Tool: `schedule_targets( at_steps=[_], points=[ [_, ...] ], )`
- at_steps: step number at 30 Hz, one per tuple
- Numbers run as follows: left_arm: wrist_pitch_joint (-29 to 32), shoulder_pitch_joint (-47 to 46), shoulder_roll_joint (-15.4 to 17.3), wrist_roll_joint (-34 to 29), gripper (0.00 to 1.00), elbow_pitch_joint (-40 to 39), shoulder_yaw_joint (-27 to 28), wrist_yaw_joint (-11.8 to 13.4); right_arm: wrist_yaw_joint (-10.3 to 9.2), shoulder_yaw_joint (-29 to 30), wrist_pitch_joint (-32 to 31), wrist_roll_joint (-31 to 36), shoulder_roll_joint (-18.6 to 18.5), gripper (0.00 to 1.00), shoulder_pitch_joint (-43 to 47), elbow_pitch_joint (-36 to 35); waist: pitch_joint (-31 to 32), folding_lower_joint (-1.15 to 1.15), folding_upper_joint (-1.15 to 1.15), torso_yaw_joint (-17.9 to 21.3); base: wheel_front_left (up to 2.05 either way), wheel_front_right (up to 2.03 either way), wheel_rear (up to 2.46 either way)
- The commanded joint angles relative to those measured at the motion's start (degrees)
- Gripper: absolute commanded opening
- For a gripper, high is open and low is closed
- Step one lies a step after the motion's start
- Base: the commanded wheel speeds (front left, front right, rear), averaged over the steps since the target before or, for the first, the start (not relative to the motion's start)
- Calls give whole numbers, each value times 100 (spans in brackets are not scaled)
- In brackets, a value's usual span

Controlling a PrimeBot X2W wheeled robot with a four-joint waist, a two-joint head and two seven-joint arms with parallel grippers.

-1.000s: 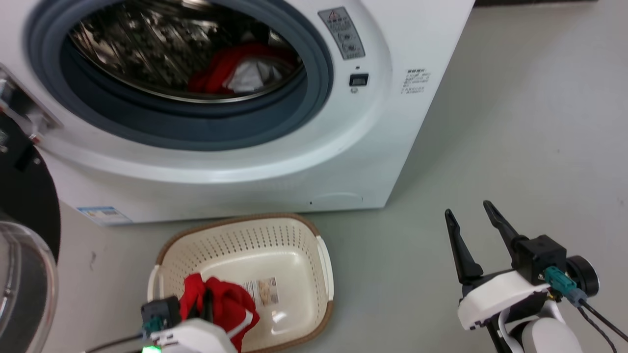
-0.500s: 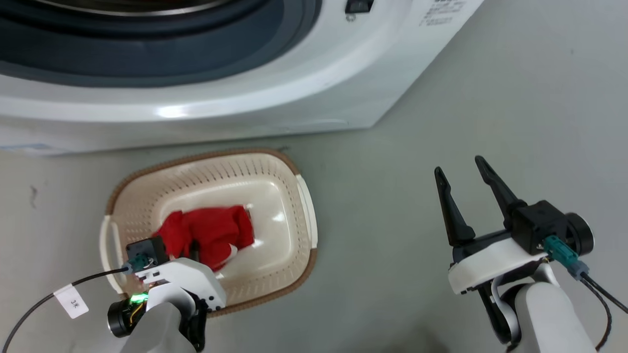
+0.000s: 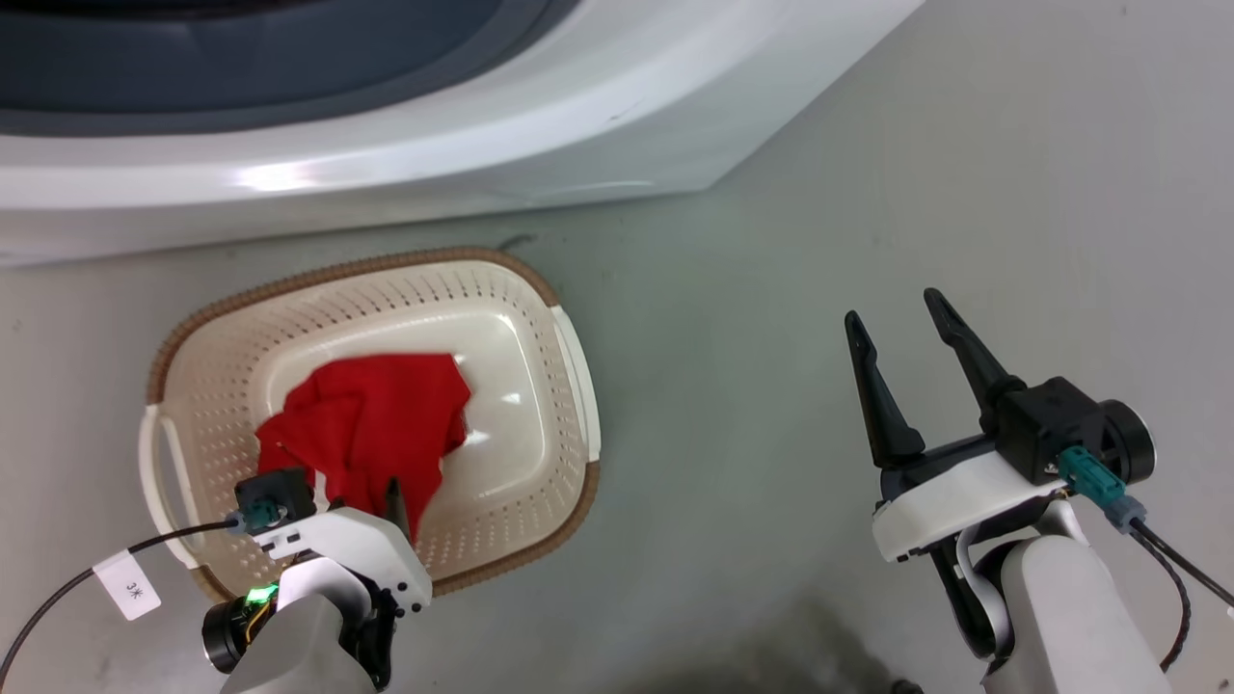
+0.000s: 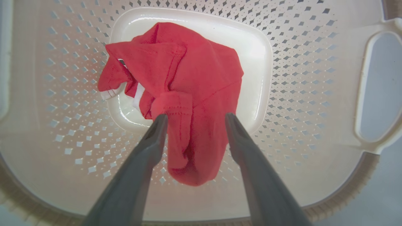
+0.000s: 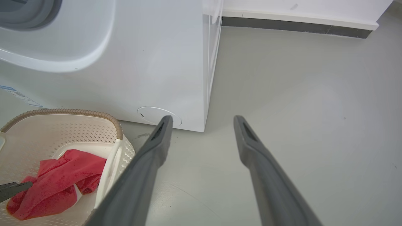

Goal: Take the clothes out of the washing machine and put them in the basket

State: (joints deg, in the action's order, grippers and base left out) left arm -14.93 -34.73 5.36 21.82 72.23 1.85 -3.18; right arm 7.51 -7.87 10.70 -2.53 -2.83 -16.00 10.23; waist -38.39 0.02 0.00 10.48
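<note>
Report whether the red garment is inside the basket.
Inside: the red garment lies crumpled on the basket bottom, with the left pincer open, one finger either side.

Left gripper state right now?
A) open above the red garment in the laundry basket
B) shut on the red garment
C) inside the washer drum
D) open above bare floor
A: in the left wrist view the left gripper has its fingers wide apart, and the red garment lies in the laundry basket under them.

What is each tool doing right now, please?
Left tool: open, above the red garment in the basket.
Right tool: open, empty.
</note>
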Motion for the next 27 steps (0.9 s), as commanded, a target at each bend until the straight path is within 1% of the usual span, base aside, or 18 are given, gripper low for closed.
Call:
schedule_targets(
  at_steps=[1, 5, 10, 15, 18, 23, 27],
  points=[
    [-32, 85, 16, -41, 100, -43, -27, -27, -4, 6, 50, 14, -10, 100, -45, 58, 336, -2, 0, -85, 0, 0, 0],
    [-25, 431, -20, -114, 100, -454, 7, 3, -4, 39, 76, 28, -10, 100, 112, 215, 943, -2, 0, -153, 0, 0, 0],
    [-27, 1031, -103, -327, 100, -1238, 68, 42, -4, 151, 43, 34, -10, 100, 354, 304, 1694, -2, 0, -239, 0, 0, 0],
    [-28, 1565, -177, -533, 100, -2063, 167, 30, -4, 279, -49, 50, -10, 100, 617, 325, 2237, -2, 0, -344, 0, 0, 0],
    [-28, 1797, -214, -674, 100, -2651, 203, -6, -4, 343, -101, 81, -10, 100, 744, 272, 2452, -2, 0, -405, 0, 0, 0],
    [-28, 2016, -244, -937, 100, -3721, 206, 40, -4, 409, -178, 121, -10, 100, 901, 117, 2647, -2, 0, -446, 0, 0, 0],
    [-28, 1994, -250, -1040, 100, -4451, 96, 99, -4, 445, -231, 128, -10, 100, 962, -23, 2723, -2, 0, -418, 0, 0, 0]
  ],
)
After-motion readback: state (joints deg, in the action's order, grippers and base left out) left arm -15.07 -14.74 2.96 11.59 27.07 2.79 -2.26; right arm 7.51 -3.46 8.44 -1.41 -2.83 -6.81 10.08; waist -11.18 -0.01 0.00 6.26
